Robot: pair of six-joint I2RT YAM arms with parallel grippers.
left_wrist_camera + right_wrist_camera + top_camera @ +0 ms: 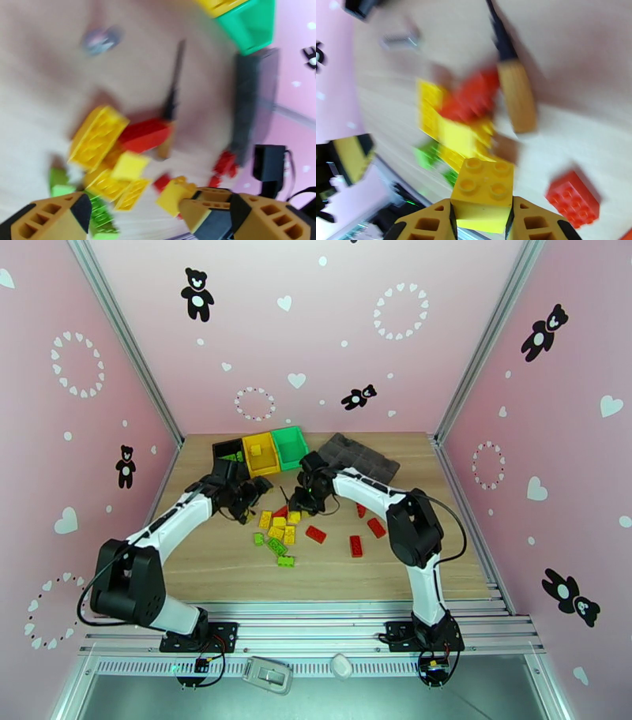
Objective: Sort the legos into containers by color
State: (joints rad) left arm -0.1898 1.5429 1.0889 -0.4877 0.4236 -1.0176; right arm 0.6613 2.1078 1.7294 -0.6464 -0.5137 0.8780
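Observation:
In the right wrist view my right gripper point(482, 215) is shut on a yellow lego point(484, 191), studs up, lifted a little above the table. Below it lie yellow, red and green legos point(462, 130) in a blurred heap. From the top view the right gripper point(304, 496) hangs over the heap's far edge. My left gripper point(254, 494) is open just left of it, and its wide-apart fingers point(59, 215) hold nothing above yellow point(98, 136) and red point(146, 134) legos. The black point(229, 451), yellow point(261, 455) and green point(289, 445) containers stand in a row at the back.
A screwdriver point(515, 94) with a yellowish handle lies beside the heap, and a small silver cylinder point(100, 39) sits farther back. A dark grey compartment tray point(363, 457) lies right of the containers. Loose red legos point(356, 545) are scattered right of the heap.

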